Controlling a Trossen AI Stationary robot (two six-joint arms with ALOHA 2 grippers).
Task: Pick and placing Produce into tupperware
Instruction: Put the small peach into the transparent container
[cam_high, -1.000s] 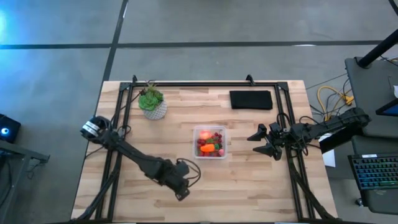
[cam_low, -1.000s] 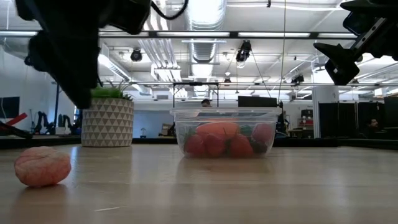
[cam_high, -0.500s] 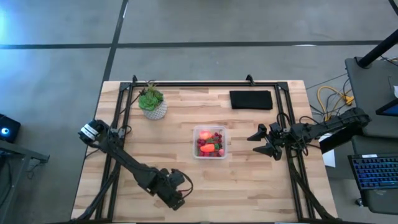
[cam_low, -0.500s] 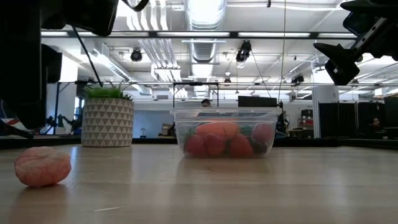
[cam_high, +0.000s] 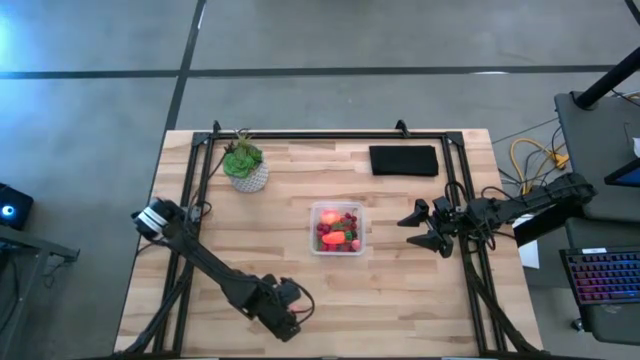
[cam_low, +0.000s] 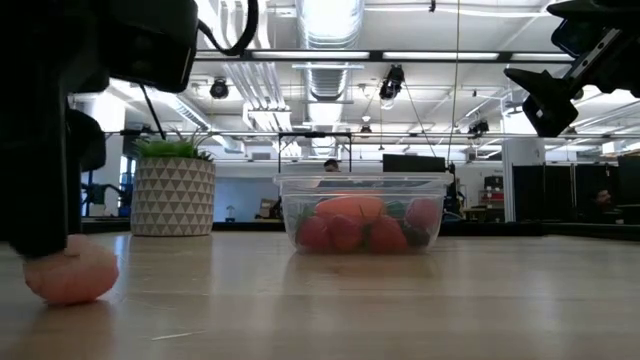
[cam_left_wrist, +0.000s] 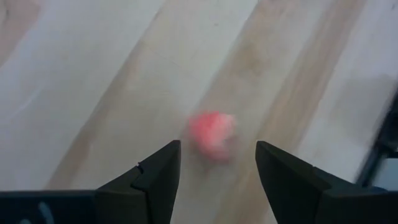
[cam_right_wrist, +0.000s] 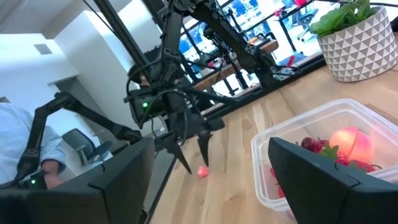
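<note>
A pale wood-plank table (cam_high: 400, 290) with a smooth matt finish carries a clear, glossy plastic tupperware (cam_low: 362, 212), a pot (cam_low: 172, 197) with a matt triangle-patterned surface, a matt black pad (cam_high: 404, 160) and a dull, rough-skinned pink fruit (cam_low: 72, 272).

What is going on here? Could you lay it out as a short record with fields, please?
Loose produce: one pink-red piece lying on the wooden table, near its front edge
Left end effector: open, fingers either side of that piece, not closed on it
Right end effector: open, raised beside the tupperware, waiting
Tupperware: mid-table, already holding red and orange produce
Also on table: potted plant, black pad
Step left: grip the loose piece, carry it to the tupperware
</note>
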